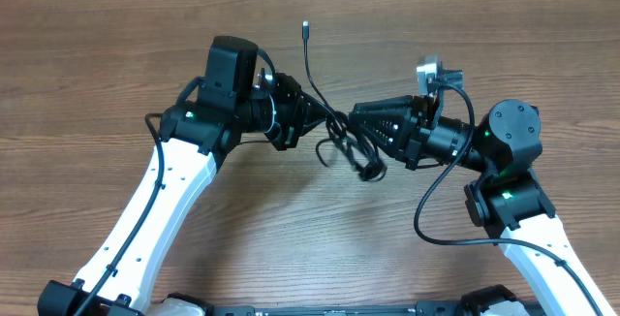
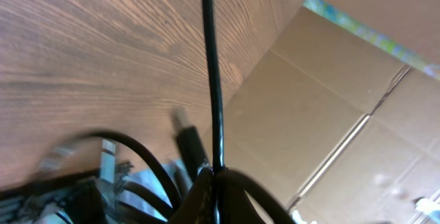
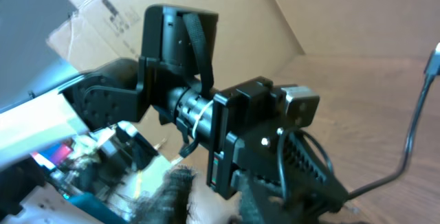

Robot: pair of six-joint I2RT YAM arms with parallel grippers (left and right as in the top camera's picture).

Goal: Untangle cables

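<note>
1. Well, the brown wood-grain desk [image 1: 116, 54] spreads under everything.
2. Reaching in from one side, the left black two-finger gripper [image 1: 318, 124] has its jaws closed on the thin black cables [image 1: 341, 143].
3. Facing it, the right black two-finger gripper [image 1: 358, 120] points at the same knot; I cannot tell how its jaws stand.
4. The cables bunch between both grippers over mid-desk.
5. One strand runs away to a small plug end [image 1: 305, 27].

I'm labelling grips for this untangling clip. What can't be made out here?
- Overhead: how the cables cross each other; the strands are too thin and bunched.
- Left wrist: the left pincer, cut off by the bottom edge.
- Overhead, right wrist: whether the right pincer holds anything; its tips are dark against the cables and blurred up close.
</note>
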